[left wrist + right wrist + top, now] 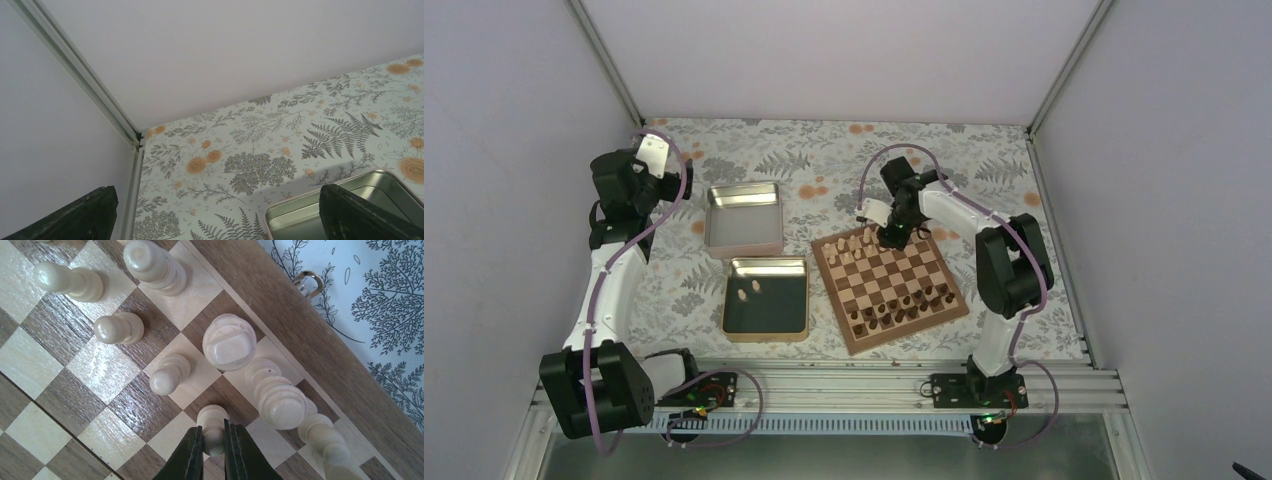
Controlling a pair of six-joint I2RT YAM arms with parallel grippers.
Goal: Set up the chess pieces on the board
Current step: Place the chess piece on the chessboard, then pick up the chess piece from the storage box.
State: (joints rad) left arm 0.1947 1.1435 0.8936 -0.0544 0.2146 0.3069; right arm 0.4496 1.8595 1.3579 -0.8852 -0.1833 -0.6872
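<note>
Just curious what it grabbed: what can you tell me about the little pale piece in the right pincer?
A small pale beige pawn, wood by its look, with a rounded head. The right pincer is shut on it, a dark finger on each side. It is over the board near its border, among other pale pieces.

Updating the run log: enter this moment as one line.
right gripper: shut on pale beige wooden chessman | left gripper: open, empty

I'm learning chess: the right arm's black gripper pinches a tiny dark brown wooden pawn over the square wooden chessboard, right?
No: the right wrist view shows the right gripper pinching a tiny pale beige wooden pawn, not a dark brown one, over the square wooden chessboard.
</note>
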